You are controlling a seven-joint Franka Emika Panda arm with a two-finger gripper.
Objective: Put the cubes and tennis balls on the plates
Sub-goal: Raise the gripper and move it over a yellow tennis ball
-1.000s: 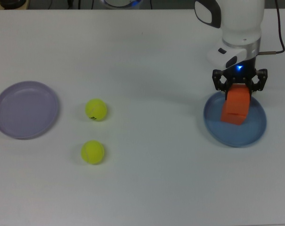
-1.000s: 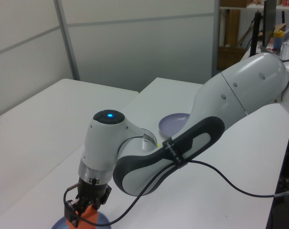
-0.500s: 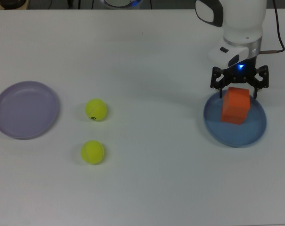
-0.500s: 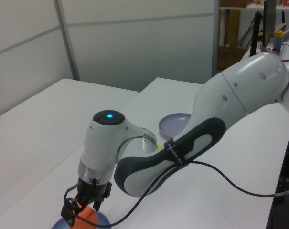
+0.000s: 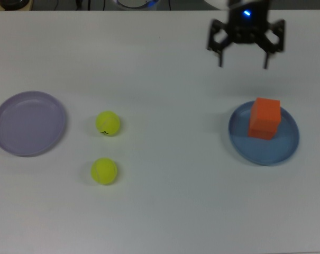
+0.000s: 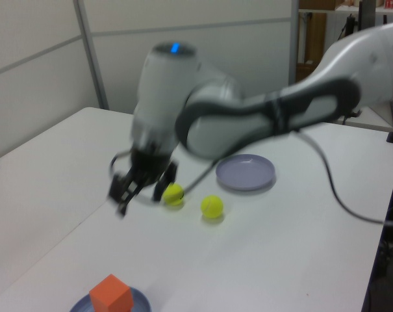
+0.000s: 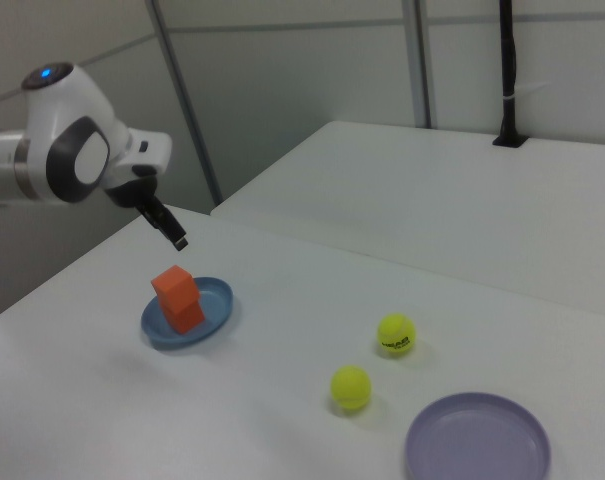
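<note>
Two orange cubes (image 5: 265,118) sit stacked on the blue plate (image 5: 263,151), and the gripper (image 5: 244,57) hangs well above them, spread wide and empty. Both tennis balls (image 5: 108,123) are out on the desk (image 5: 165,211) near the lavender plate (image 5: 27,123).

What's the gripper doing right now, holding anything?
Gripper: open, holding nothing, up above the table and clear of the orange cubes on the blue plate.

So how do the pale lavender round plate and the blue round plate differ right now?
The blue round plate holds stacked orange cubes; the pale lavender round plate holds nothing. In the top view, lavender sits far left, blue on the right. Both are shallow, rimmed and similar in size.
</note>
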